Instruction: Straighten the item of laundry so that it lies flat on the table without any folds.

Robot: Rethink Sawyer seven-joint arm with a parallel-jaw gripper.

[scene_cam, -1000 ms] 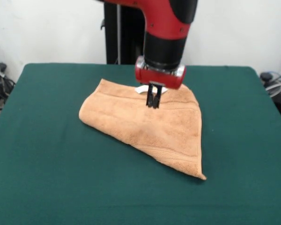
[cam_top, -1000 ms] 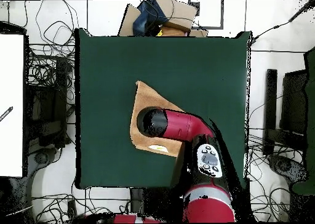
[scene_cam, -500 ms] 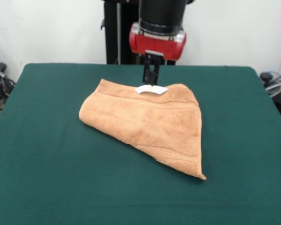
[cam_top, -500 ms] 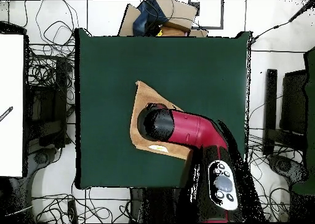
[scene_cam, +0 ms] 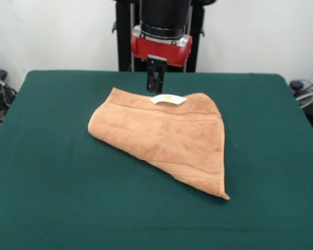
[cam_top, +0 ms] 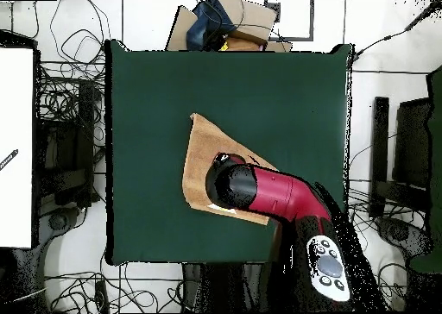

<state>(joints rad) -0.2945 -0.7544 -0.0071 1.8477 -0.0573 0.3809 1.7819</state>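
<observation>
The tan towel (scene_cam: 167,135) lies folded over on itself on the dark green table (scene_cam: 52,156), in a rough triangle with one corner pointing toward the near right. Its white tag (scene_cam: 168,99) shows on the far edge. My gripper (scene_cam: 154,87) hangs well above the towel, left of the tag, with its fingers together and holding nothing. In the overhead view the arm (cam_top: 268,194) covers the gripper and part of the towel (cam_top: 200,160) on the table (cam_top: 285,95).
The black pedestal (scene_cam: 126,36) stands behind the table's far edge. Cables lie on the floor around the table (cam_top: 73,103). A cardboard box (cam_top: 229,21) sits past one table edge and a white board (cam_top: 15,147) stands to the side.
My gripper has risen higher above the towel and drawn back toward the pedestal and a little left in the front view. The towel has not moved.
</observation>
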